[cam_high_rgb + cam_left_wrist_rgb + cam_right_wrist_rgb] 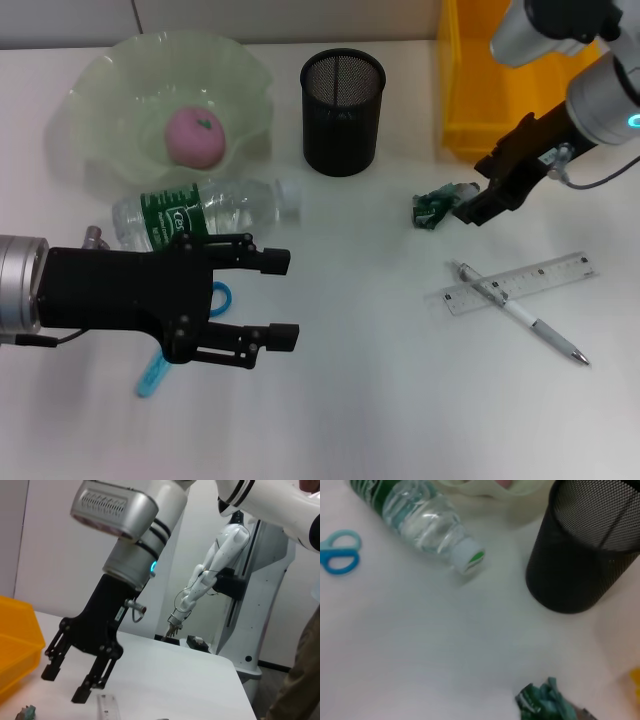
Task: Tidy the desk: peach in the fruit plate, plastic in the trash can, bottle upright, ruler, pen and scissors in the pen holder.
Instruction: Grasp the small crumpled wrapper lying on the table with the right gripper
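white desk fills the head view; left wrist view shows a pale wall behind it and another white robot arm on a stand further back.

peach sits in the pale green plate at the far left. bottle lies on its side just in front of the plate, cap toward the holder; green label with white lettering, not readable. black mesh holder stands upright near the middle of the far edge. yellow bin at the far right.

crumpled green plastic lies on the desk between holder and bin, nearer the front. ruler is clear with printed marks, numbers too small to read; pen lies across it, touching. blue scissors are partly hidden under the left gripper.

left gripper hovers over the near left desk, fingers spread wide, nothing held.

right gripper is low, just beside the plastic; fingers parted in the left wrist view, nothing between them. contact with the plastic: cannot tell.
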Motion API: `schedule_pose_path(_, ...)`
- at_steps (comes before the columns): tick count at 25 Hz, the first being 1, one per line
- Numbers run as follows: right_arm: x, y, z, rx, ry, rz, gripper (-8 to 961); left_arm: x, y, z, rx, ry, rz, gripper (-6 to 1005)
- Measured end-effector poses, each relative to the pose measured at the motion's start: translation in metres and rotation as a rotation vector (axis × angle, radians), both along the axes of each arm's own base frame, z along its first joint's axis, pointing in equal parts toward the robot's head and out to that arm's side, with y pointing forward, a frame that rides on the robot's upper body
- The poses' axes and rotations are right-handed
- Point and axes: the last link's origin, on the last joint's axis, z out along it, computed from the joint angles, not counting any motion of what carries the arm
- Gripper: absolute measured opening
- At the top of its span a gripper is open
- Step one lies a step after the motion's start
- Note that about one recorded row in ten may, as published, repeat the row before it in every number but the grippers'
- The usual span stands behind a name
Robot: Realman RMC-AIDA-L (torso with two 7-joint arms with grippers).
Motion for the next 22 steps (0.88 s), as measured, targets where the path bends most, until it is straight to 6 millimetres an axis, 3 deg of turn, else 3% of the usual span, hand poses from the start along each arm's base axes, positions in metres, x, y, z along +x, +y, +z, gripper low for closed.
schedule_pose_path(22,0.012,0.011,-0.027,0.051,0.081,-0.039,688,0.000,0.001,-0.001,0.021,-0.012,-0.024,799)
